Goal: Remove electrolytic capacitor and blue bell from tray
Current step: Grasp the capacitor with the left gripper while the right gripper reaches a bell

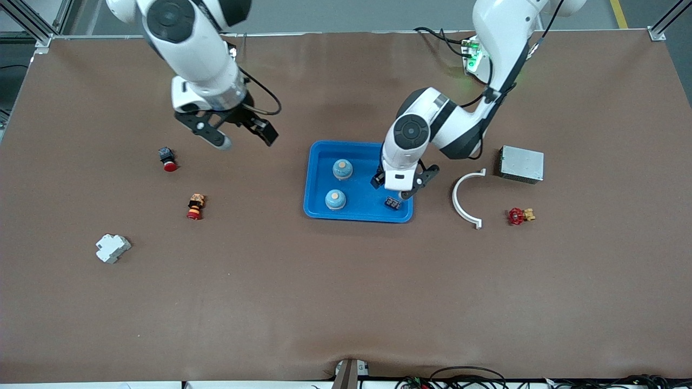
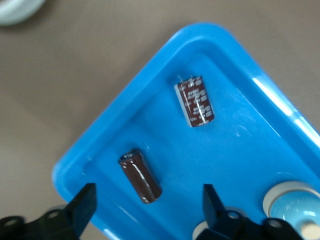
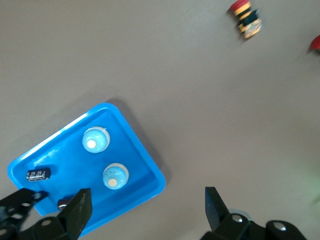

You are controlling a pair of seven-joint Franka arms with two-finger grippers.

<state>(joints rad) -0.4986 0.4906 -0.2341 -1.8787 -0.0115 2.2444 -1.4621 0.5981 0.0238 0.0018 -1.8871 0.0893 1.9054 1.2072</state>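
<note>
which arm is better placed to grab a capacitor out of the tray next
Left. The left claw hangs open over the blue tray, with a brown capacitor between its fingers in the left wrist view. The right claw is moving, open, over bare table, off toward the right arm's end.

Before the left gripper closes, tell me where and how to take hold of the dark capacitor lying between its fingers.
Grip the dark capacitor across its round body at mid-length, coming straight down from above. It lies flat on its side on the tray floor, apart from the second capacitor, and the left gripper is open over it, a finger on each long side. Probably avoid the ends, where it could slip out.
</note>
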